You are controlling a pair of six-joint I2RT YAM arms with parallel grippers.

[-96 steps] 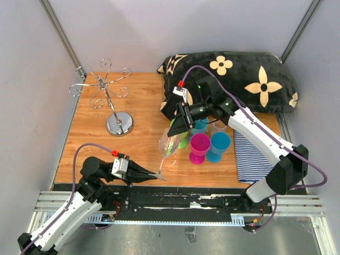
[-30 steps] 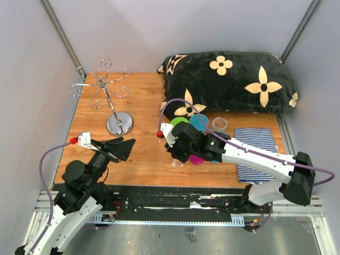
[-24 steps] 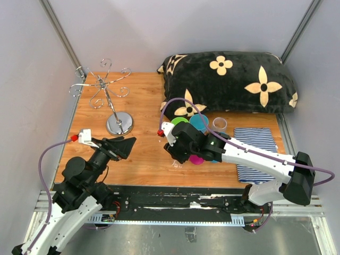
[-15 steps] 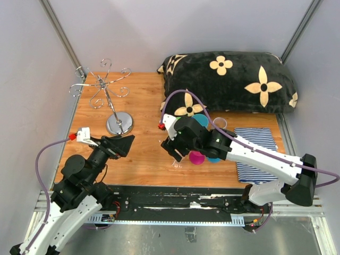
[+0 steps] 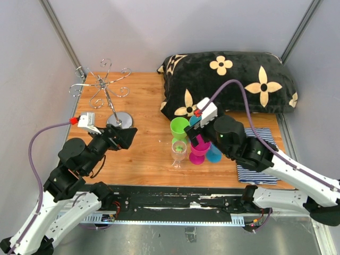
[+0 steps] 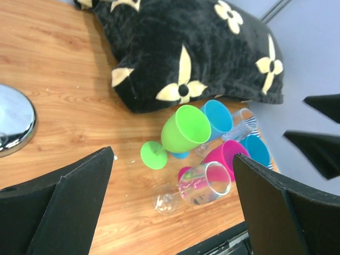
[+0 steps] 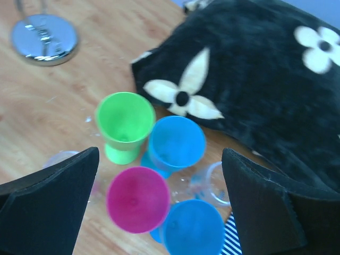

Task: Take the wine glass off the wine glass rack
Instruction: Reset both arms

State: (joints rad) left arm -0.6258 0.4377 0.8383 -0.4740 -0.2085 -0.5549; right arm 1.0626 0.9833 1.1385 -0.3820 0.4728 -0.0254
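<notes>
Top external: wine glass stands on tabletop, wine glass rack bare, so I reckon R gripper & L gripper gape, holding nothing.

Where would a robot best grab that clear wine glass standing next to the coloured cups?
Probably the thin stem just under the bowl of the clear wine glass, approached sideways from its left, over the wooden table. It appears upright, and the green plastic cup and magenta plastic cup crowd its back and right.
</notes>
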